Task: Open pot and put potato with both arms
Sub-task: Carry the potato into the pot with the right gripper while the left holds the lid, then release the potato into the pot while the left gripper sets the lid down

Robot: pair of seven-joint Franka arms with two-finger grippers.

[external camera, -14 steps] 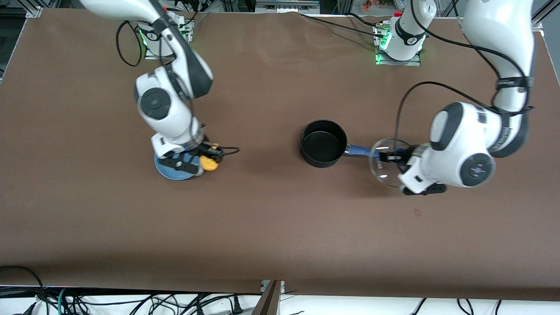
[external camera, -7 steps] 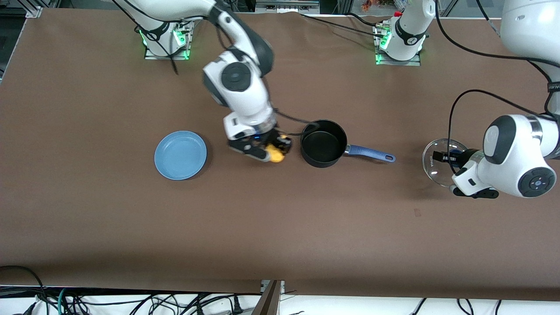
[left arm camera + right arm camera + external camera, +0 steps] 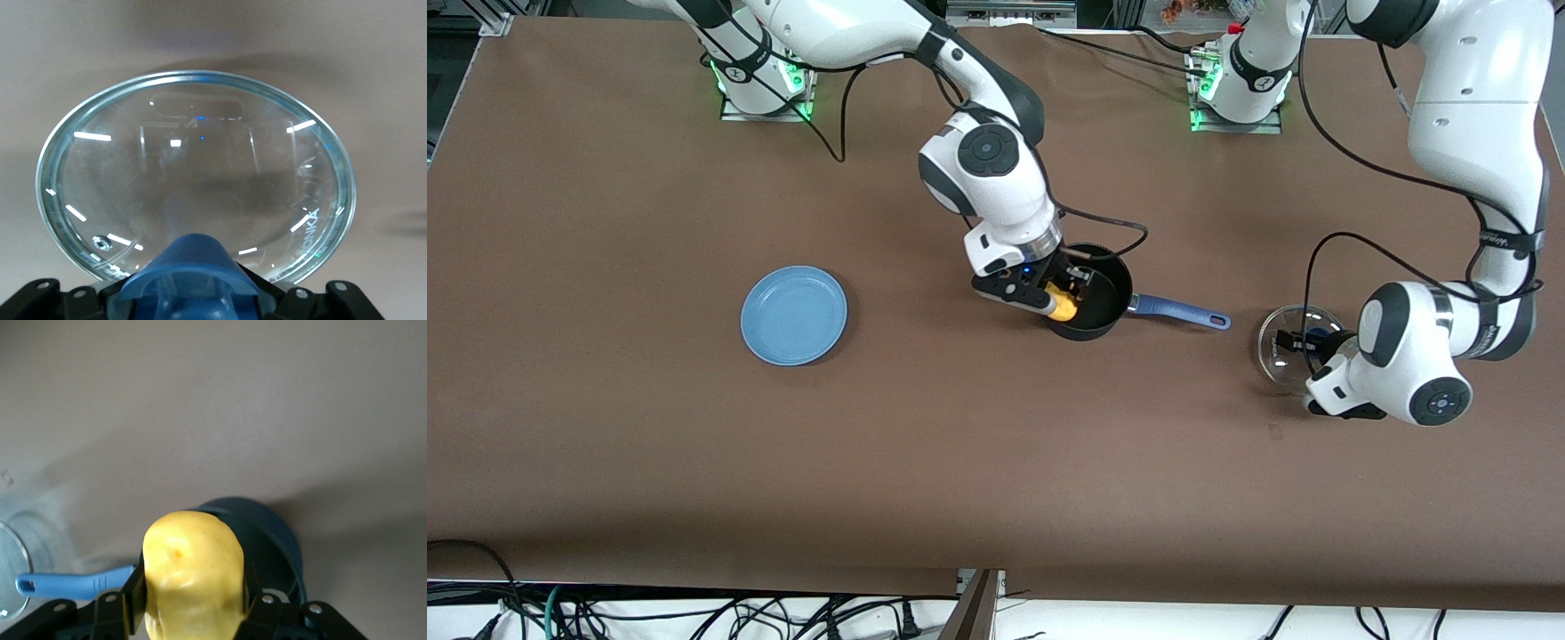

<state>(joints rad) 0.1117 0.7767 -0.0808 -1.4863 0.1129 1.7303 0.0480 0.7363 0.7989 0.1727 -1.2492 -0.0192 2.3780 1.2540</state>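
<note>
The right hand (image 3: pixel 1060 300) grips the lumpy yellow potato (image 3: pixel 1062 308) over the open black pot (image 3: pixel 1089 293). The left hand (image 3: pixel 1303 341) holds the clear glass lid (image 3: pixel 1282 354) by its blue knob, near the desk's (image 3: pixel 996 462) left-arm end.

The pot (image 3: pixel 1087 292) stands mid-table, its handle (image 3: pixel 1178 312) pointing toward the left arm's end, with the plate (image 3: pixel 793 315) well apart toward the right arm's end. The potato (image 3: pixel 1062 305) hangs over the pot's rim. The lid (image 3: pixel 1291 349) is near the handle's tip.
</note>
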